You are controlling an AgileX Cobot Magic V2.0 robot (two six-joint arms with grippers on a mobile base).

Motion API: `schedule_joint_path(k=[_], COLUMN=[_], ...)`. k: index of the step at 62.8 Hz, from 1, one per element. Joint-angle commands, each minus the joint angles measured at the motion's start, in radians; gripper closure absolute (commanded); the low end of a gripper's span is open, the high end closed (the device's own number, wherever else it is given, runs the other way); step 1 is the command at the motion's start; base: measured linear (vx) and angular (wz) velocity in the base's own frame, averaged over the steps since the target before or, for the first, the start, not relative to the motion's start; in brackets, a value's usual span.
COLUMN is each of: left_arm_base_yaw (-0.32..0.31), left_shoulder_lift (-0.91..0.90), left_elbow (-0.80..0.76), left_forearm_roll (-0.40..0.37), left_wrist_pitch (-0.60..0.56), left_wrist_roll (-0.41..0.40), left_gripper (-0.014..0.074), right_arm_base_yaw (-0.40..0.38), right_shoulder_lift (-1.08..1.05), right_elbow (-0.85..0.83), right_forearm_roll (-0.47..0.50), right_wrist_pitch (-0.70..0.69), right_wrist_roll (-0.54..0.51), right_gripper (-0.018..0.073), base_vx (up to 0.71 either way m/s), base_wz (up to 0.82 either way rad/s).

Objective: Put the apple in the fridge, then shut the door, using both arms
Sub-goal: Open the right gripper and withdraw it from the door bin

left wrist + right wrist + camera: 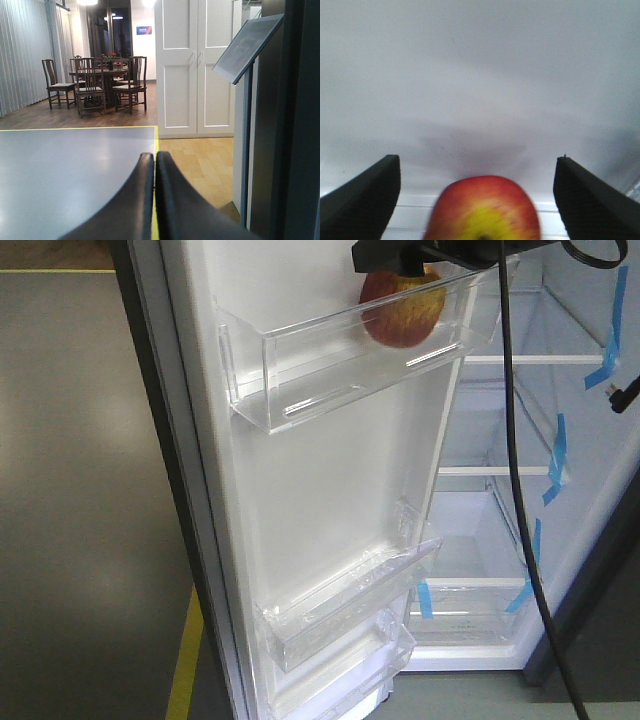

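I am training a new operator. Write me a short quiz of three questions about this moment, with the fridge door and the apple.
1. True or false: the round red and yellow apple sits inside the top clear plastic bin of the open white-lined door.
2. Choose one. The black right gripper is:
A) shut on the apple
B) open, with the apple between its fingers but apart from them
C) out of every view
3. Fill in: the black left gripper is ____ and holds nothing.

Key: 1 true; 2 B; 3 shut.
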State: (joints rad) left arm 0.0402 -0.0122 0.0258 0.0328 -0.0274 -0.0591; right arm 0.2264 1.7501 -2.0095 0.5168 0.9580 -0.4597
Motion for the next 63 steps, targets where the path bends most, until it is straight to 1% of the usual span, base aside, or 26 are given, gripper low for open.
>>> schedule_joint_path(k=[1,15,23,33,44,49,56,63], left_arm_base_yaw=[-0.001,-0.001,-0.001,-0.001,-0.001,-0.001,-0.001,-0.001], left_shoulder_lift=[-0.013,-0.013,-0.013,-0.013,-0.013,-0.013,-0.013,-0.013], left_elbow=[0.021,0.021,0.021,0.021,0.021,0.021,0.021,0.021], left_forearm_roll=[-0.010,-0.010,-0.010,-0.010,-0.010,-0.010,-0.010,-0.010], left_wrist_pitch=[-0.071,-0.071,-0.071,-0.071,-0.071,-0.071,-0.071,-0.071], left_wrist_roll=[-0.009,-0.009,-0.009,-0.009,-0.009,-0.009,-0.009,-0.009], left_gripper=[0.0603,0.0603,0.0603,0.0603,0.0603,0.0603,0.0603,0.0603], right_arm_base_yaw=[-0.005,-0.005,-0.005,-0.005,-0.005,-0.005,-0.005,-0.005], right_shoulder_lift=[-0.053,-0.147,-0.250,-0.413,-0.613,-0.703,-0.829,-0.950], right_elbow=[-0.032,-0.026,0.060,0.297,0.600,0.706,0.850,0.978], right_forearm_roll=[0.018,0.007,0.006,0.008,0.014,0.015,0.021,0.031], right_wrist_pitch=[-0.053,-0.036,-0.035,-0.080,-0.182,-0.208,-0.217,-0.197], right_wrist_roll=[0.017,0.013,-0.003,-0.025,-0.037,-0.035,-0.028,-0.013], right_gripper=[-0.0065,-0.0014,0.0013,0.0018,0.0018,0.0018,0.0018,0.0018], base_vx=[0.00,0.00,0.00,0.00,0.00,0.00,0.00,0.00], base_wz=[0.00,0.00,0.00,0.00,0.00,0.00,0.00,0.00])
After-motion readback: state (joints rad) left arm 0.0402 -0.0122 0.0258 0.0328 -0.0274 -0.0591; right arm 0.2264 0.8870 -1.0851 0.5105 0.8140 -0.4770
